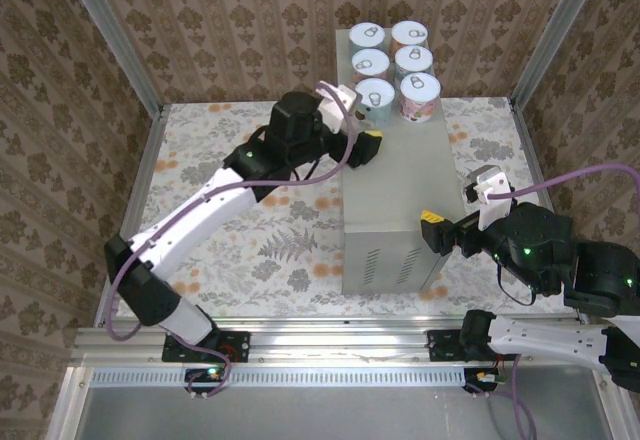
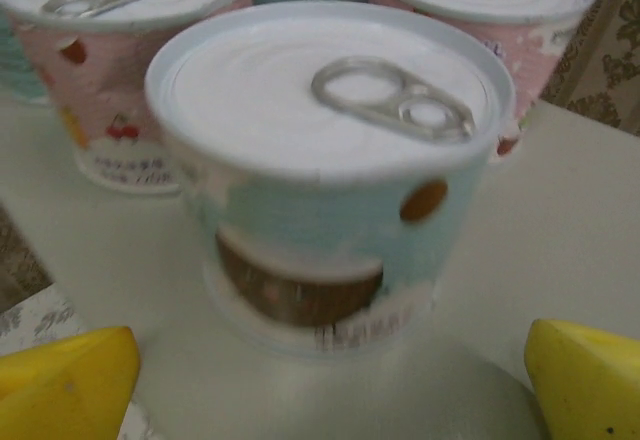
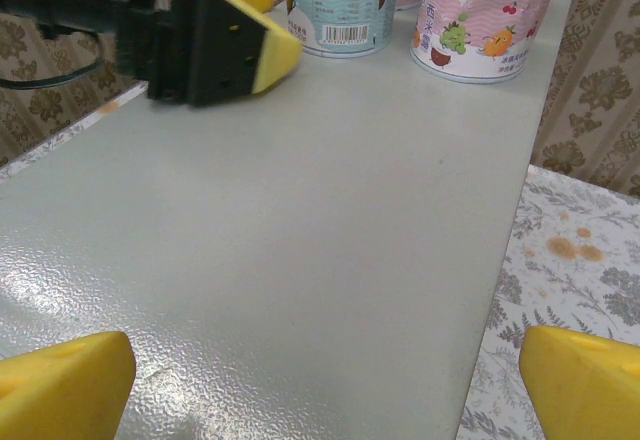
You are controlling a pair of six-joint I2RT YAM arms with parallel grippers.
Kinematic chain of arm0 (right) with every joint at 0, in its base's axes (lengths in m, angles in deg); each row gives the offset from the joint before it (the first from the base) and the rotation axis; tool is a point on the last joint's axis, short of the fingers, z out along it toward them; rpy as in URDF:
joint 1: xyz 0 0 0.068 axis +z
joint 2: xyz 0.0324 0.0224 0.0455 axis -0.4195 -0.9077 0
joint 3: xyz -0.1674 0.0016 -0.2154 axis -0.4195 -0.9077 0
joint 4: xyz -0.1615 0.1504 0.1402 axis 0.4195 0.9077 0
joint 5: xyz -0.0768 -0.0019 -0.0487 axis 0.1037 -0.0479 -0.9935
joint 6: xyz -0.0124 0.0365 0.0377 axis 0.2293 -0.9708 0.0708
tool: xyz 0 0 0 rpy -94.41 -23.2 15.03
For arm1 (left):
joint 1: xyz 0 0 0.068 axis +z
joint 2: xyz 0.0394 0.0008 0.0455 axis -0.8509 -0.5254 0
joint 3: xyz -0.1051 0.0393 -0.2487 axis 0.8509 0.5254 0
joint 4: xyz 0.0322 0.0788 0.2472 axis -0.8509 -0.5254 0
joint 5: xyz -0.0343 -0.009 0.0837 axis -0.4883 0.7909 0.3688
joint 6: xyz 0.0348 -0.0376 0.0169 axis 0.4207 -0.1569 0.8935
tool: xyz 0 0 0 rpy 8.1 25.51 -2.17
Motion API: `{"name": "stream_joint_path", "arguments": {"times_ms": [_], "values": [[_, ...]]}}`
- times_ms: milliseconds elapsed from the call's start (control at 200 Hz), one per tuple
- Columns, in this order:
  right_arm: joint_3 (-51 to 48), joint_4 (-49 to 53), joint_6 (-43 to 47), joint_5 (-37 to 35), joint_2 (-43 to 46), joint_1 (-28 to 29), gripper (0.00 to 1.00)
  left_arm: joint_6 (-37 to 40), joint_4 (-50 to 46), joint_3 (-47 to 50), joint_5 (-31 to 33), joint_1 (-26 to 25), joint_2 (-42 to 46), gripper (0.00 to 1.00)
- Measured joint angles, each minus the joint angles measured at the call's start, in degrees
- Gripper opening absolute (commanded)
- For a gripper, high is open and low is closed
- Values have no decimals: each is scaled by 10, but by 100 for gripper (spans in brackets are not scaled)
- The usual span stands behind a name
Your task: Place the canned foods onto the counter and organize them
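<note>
The floral floor surface point(image 1: 260, 250) fills the cell, and on it stands the long grey bench point(image 1: 395, 210), its vent slots facing the arm bases. The left arm reaches diagonally to the bench's far half. The right arm is folded near the bench's near right corner.

Six canned foods point(image 1: 414, 61) stand upright on the far end of the bench, in two columns of three with pull-tab lids up. They are packed close together, probably to leave the near part of the top bare and keep the set tidy. By this layout the placing looks well along, but it may not be finished.

The teal tin point(image 1: 375, 98) is the nearest in the left column, just beside a pink tin point(image 1: 420, 95). In the left wrist view the teal tin point(image 2: 320, 160) sits squarely ahead.

The left hand point(image 1: 362, 122) is released: its yellow fingertips point(image 2: 60, 380) are spread wide to either side of the teal tin and apart from it, gripping nothing. That spread should let it draw back without tipping the tin.

The right hand point(image 1: 450, 228) is also wide open and empty. It hovers over the bench's near right edge, well apart from the tins, and looks parked out of the way.
</note>
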Motion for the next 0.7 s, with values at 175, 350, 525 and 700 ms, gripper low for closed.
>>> {"name": "stream_joint_path", "arguments": {"times_ms": [175, 350, 525, 700], "values": [[0, -2, 0, 0, 0, 0, 100, -4, -39, 54, 7, 0, 87, 100], [-8, -22, 4, 2, 0, 0, 100, -12, -59, 118, 24, 2, 194, 100], [-14, -31, 18, 16, -12, 0, 100, -35, -88, 180, 54, 24, 268, 100], [7, -42, 31, 37, -56, 0, 100, -61, -119, 237, 72, 58, 302, 100]]}}
